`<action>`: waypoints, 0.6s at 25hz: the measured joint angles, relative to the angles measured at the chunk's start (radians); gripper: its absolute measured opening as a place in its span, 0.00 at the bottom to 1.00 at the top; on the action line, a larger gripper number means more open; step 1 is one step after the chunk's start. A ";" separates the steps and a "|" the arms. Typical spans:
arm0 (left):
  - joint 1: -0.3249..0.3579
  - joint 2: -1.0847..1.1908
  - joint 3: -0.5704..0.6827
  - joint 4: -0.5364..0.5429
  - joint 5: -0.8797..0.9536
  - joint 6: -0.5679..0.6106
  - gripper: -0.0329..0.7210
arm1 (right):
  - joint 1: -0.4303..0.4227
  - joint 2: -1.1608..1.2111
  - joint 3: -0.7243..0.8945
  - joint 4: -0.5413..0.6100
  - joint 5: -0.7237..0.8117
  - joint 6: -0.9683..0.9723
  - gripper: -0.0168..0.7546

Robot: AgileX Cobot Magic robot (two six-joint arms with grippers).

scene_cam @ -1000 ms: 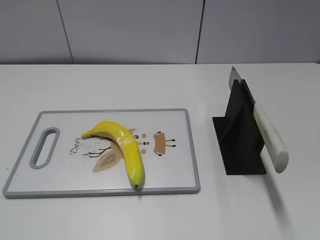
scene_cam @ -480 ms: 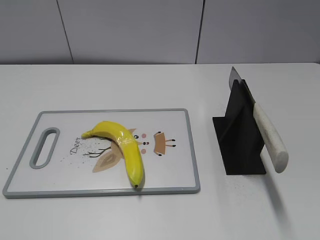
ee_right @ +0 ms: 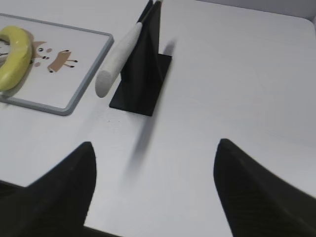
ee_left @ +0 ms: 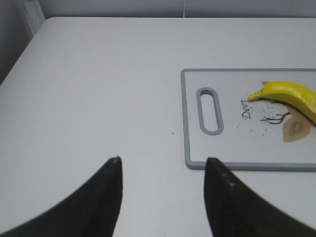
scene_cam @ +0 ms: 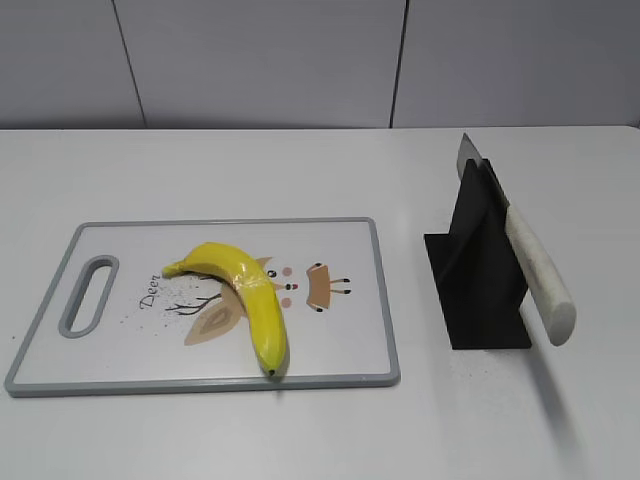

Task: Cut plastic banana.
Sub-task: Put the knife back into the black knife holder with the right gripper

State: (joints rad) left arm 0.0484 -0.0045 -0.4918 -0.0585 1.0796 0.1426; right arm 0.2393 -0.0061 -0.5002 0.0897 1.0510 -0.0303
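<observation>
The plastic banana [scene_cam: 245, 295] lies on the grey-rimmed white cutting board [scene_cam: 340, 370], curved, dark tip toward the front edge. It also shows in the left wrist view [ee_left: 291, 96] and in the right wrist view [ee_right: 14, 57]. A knife with a white handle [scene_cam: 537, 275] rests slanted in a black stand [scene_cam: 480, 290], right of the board. My left gripper [ee_left: 163, 160] is open and empty over bare table left of the board. My right gripper [ee_right: 155, 145] is open and empty, in front of the knife stand [ee_right: 145, 64]. Neither gripper shows in the exterior view.
The board has a handle slot [scene_cam: 88, 292] at its left end and a printed deer drawing. The white table [scene_cam: 300, 170] runs back to a grey wall. The table's left edge shows in the left wrist view [ee_left: 19, 54].
</observation>
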 joint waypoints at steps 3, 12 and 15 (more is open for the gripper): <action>0.000 0.000 0.000 0.000 0.000 0.000 0.75 | -0.079 0.000 0.000 0.000 0.001 0.000 0.78; 0.000 0.000 0.000 0.000 0.000 0.000 0.75 | -0.149 0.000 0.000 0.001 0.000 0.000 0.78; 0.000 0.000 0.000 0.000 0.000 0.000 0.75 | -0.150 0.000 0.000 0.001 0.000 0.000 0.78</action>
State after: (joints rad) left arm 0.0484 -0.0045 -0.4918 -0.0585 1.0796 0.1426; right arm 0.0891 -0.0061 -0.5002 0.0906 1.0510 -0.0303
